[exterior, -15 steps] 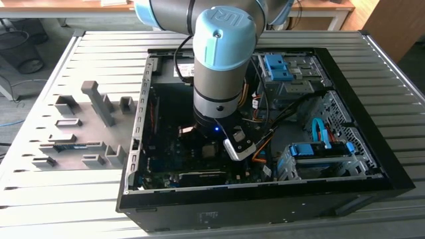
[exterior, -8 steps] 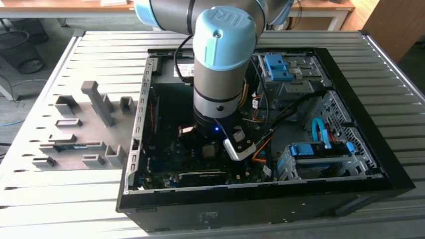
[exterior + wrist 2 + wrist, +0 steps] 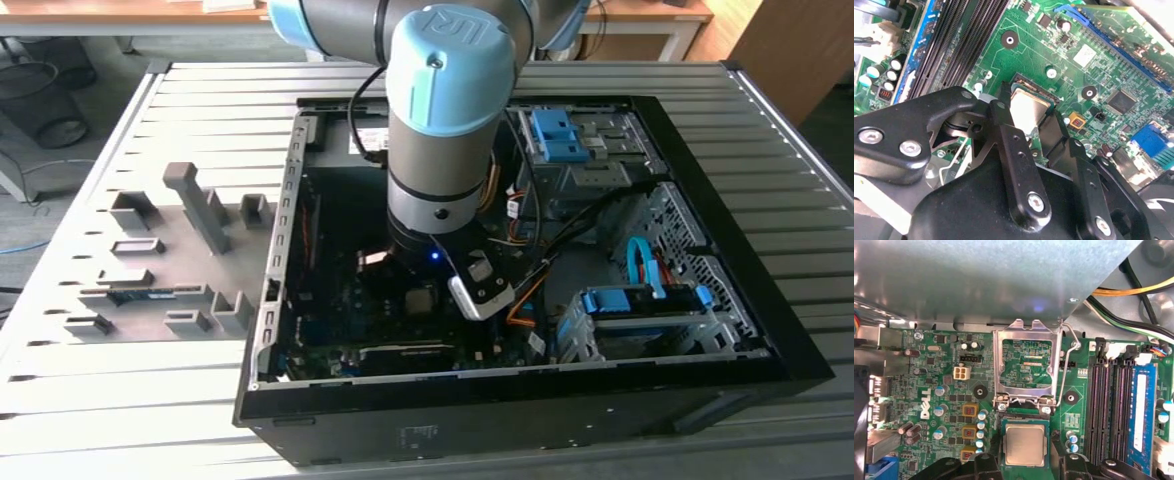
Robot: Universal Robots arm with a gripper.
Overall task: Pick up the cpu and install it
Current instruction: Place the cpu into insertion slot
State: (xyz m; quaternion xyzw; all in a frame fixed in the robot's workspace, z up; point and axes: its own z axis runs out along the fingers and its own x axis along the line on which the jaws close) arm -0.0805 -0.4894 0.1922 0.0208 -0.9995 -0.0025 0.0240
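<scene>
Inside the open computer case [image 3: 534, 420], the cpu [image 3: 1025, 442] is clamped by the gripper [image 3: 1028, 461], flat, lid upward, edges squared with the adjacent raised socket frame [image 3: 1026, 327].

My pincer [image 3: 1029, 116] is black all over, with silver screw heads [image 3: 910, 148]. The cpu [image 3: 1025, 444] has a plain silver-grey top. The board [image 3: 944, 340] is green, dotted with small black and yellow parts. Its socket frame [image 3: 1001, 365] is bare silver, the memory slots [image 3: 1101, 410] are black, and one memory stick [image 3: 1142, 410] is blue. My arm [image 3: 441, 150] is grey with a light blue cap [image 3: 454, 50]. The case [image 3: 534, 430] is black, the table [image 3: 200, 90] pale grey and ribbed.
</scene>
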